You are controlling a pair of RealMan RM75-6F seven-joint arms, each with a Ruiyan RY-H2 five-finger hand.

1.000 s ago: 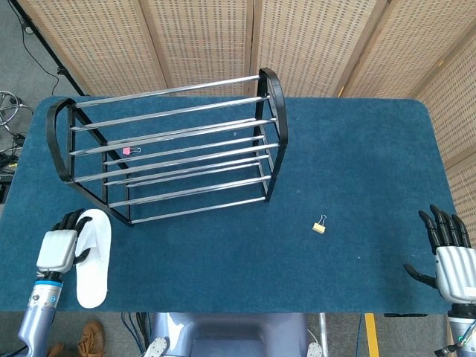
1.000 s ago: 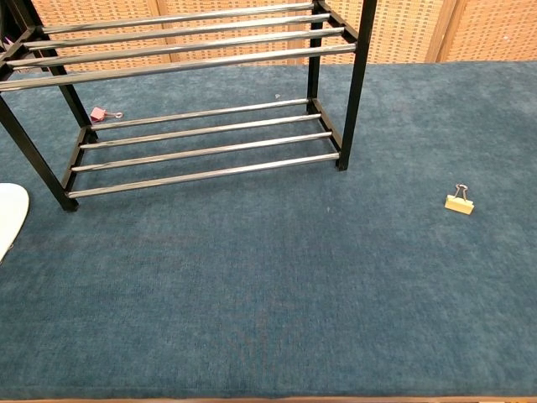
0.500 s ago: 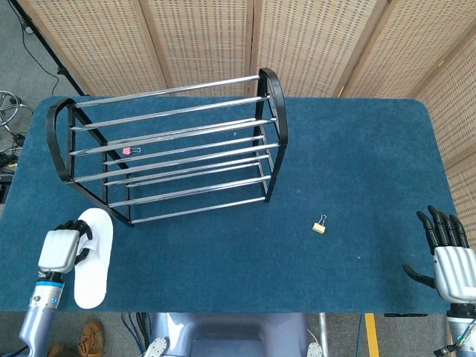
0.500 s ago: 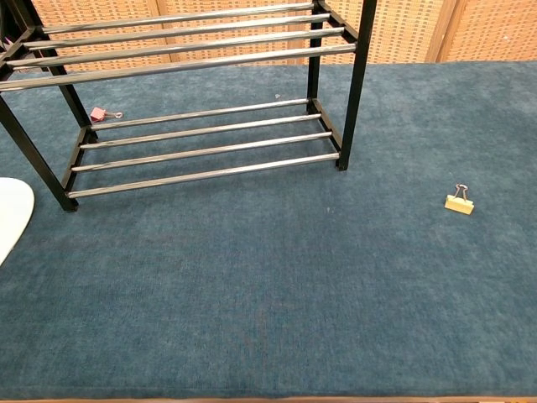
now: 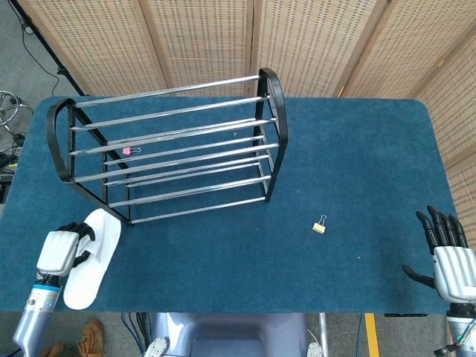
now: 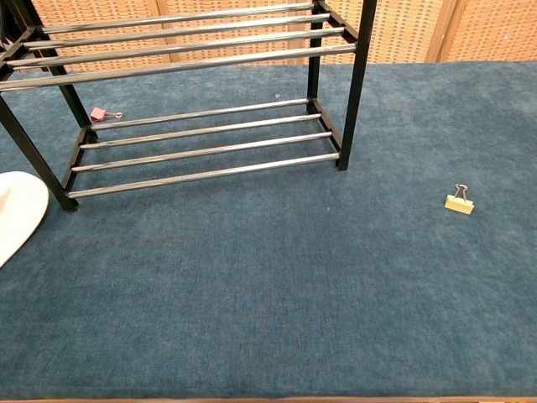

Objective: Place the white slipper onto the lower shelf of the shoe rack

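The white slipper [image 5: 93, 256] lies at the table's front left corner, toe pointing toward the rack; only its toe end [image 6: 18, 211] shows at the left edge of the chest view. My left hand [image 5: 61, 251] grips its left side, fingers curled over the strap. The black shoe rack [image 5: 167, 149] with chrome bars stands behind it, and its lower shelf [image 6: 201, 143] is bare. My right hand [image 5: 448, 256] hovers at the front right corner with fingers spread, holding nothing.
A beige binder clip [image 5: 319, 225] lies on the blue cloth right of the rack, also seen in the chest view as the binder clip [image 6: 459, 202]. A small pink clip [image 6: 99, 113] sits behind the lower shelf at the left. Wicker screens stand behind the table.
My left hand has turned the slipper so its toe swings right, toward the rack's front leg, and its heel has moved left. The right hand has barely moved.
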